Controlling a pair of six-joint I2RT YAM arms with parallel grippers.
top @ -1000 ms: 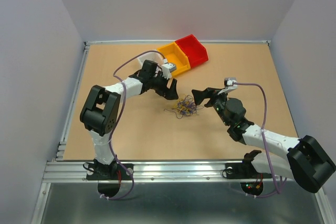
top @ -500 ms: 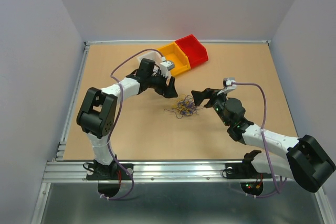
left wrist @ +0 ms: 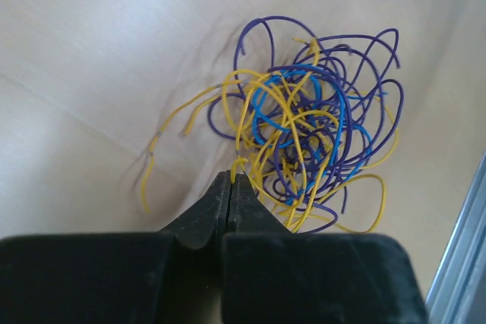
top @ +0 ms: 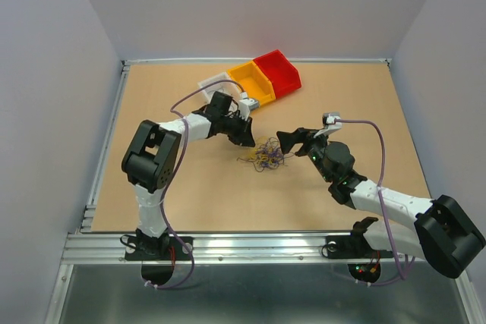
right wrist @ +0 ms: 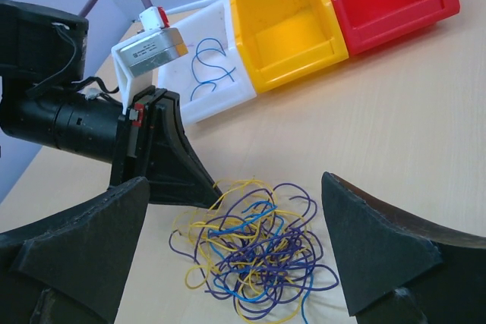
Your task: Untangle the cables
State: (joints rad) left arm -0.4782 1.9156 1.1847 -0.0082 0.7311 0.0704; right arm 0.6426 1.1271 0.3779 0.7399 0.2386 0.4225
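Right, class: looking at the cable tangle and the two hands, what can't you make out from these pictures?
- Left wrist view: whether the left hand pinches a yellow strand of the cables; its shut tips hide the contact.
- Top view: single strands, too small to separate.
- Right wrist view: the red bin, cut off by the top edge; the white bin, partly behind the left wrist's camera.

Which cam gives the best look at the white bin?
Right wrist. It shows the white bin close up and from above its rim, with a few blue wires lying inside. Top external shows the white bin small and partly behind the left arm, so its contents are unreadable. Left wrist does not show it.
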